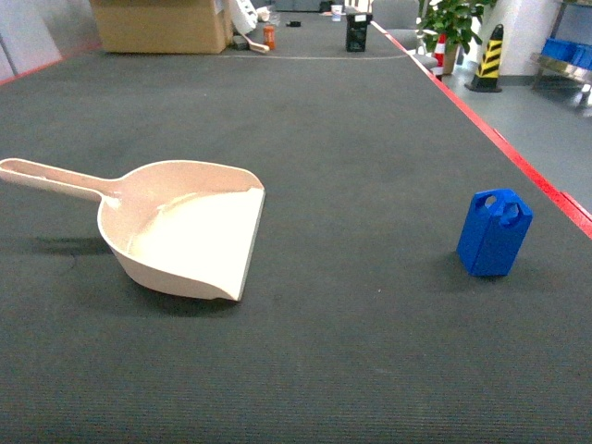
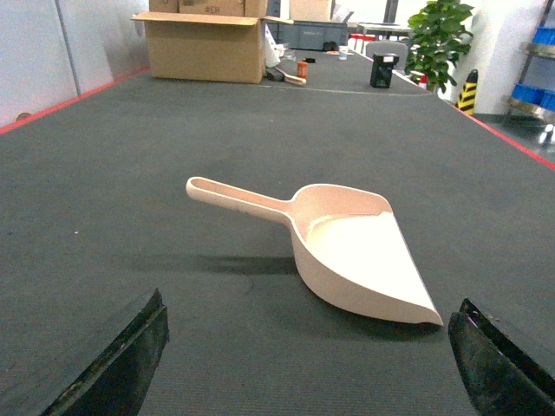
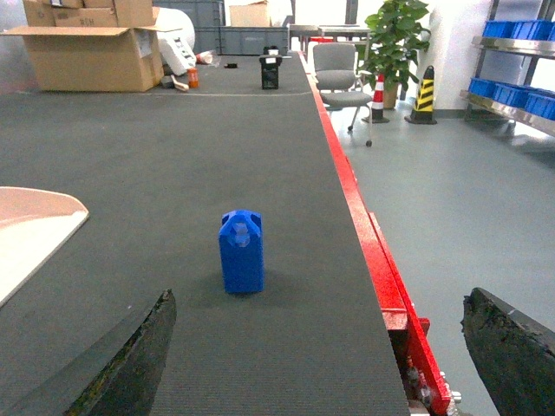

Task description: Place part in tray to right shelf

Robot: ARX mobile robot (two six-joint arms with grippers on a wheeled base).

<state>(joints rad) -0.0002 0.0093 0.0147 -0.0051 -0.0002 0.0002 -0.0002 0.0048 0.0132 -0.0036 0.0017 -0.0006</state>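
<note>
Spread wide at both wrist views' bottom corners, my left gripper (image 2: 308, 364) is facing the scoop (image 2: 347, 251), my right gripper (image 3: 316, 355) the standing blue block (image 3: 242, 252).

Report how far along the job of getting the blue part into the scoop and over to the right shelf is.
Nothing looks done yet. The blue part stands upright on the dark mat, well apart from the beige scoop, which is empty. Nothing is in hand: the left pincer and the right pincer are both open, each facing its object. Left: grasp the part, drop it in the scoop, carry it to the shelf.
</note>
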